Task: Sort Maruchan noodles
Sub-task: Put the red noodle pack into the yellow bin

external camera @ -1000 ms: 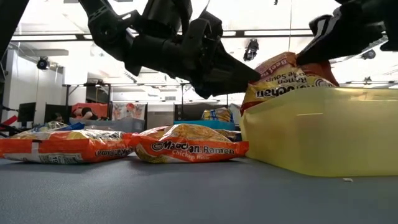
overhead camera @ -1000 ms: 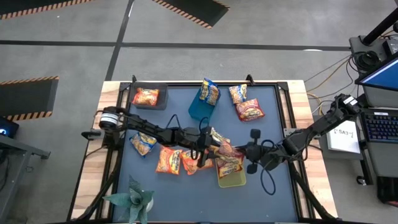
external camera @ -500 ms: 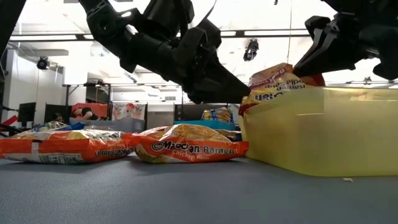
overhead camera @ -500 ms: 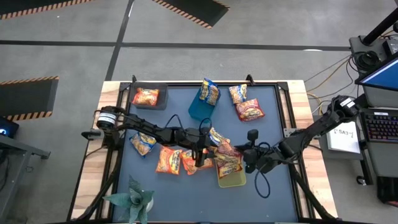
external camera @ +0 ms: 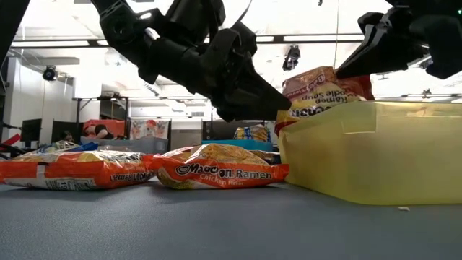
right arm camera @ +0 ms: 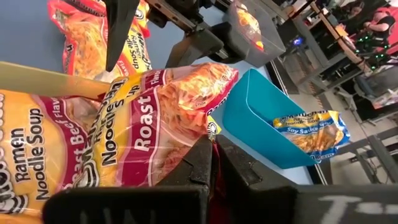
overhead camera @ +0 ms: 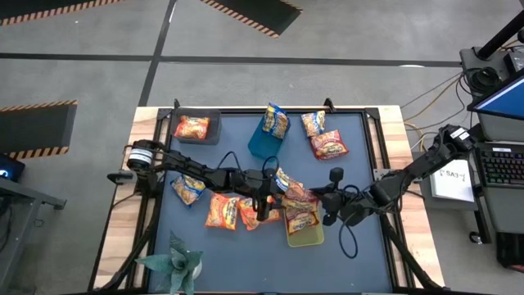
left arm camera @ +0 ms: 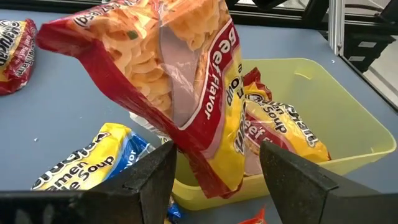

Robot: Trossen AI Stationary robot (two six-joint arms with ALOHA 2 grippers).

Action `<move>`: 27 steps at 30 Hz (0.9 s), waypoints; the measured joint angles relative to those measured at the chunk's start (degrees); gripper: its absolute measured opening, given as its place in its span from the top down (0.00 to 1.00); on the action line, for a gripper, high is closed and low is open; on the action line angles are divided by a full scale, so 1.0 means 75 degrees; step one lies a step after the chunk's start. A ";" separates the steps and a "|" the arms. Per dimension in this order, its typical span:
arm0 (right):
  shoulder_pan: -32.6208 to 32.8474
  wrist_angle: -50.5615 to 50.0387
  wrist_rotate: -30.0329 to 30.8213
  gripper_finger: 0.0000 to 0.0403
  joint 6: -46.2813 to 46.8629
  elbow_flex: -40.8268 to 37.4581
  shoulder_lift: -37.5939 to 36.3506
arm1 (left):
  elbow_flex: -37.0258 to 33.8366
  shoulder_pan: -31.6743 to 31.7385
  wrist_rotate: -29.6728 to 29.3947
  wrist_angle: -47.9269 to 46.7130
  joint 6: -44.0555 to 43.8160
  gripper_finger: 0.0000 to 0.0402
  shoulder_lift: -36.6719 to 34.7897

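**A:** Your right gripper (right arm camera: 211, 163) is pinched on the red packet (right arm camera: 168, 118), which hangs half inside the yellow-green bin (left arm camera: 323, 106) just ahead of it.

**B:** And your left gripper (left arm camera: 214, 165) stands part open around that packet's far corner. Pull now and it could snag or tip the bin.

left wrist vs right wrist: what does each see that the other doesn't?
Left wrist only: a blue-and-yellow packet on the table beside the yellow bin, and the left pincer open around a red beef packet.
Right wrist only: the blue bin holding a blue-and-yellow packet, and the right pincer shut on a red roast beef packet.
Both: red packets in the yellow bin.
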 joint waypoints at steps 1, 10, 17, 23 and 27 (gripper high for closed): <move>0.0000 -0.0007 -0.0002 0.98 0.0047 0.0000 -0.0014 | 0.0000 -0.0006 0.0000 0.0007 -0.0012 0.47 0.0000; 0.0000 -0.0330 -0.0463 0.98 0.0181 0.0000 -0.0017 | 0.0000 -0.0073 0.0009 0.0007 -0.0067 0.47 0.0000; 0.0000 -0.0326 -0.0405 0.96 0.0856 0.0000 -0.0017 | 0.0000 -0.0070 0.0006 0.0007 -0.0070 0.47 0.0000; 0.0000 -0.0312 -0.0399 0.85 0.1554 0.0000 -0.0017 | 0.0000 -0.0070 0.0000 0.0001 -0.0073 0.47 0.0000; 0.0000 -0.0309 -0.0392 0.74 0.1957 0.0000 -0.0037 | 0.0000 -0.0070 -0.0002 -0.0002 -0.0073 0.48 0.0000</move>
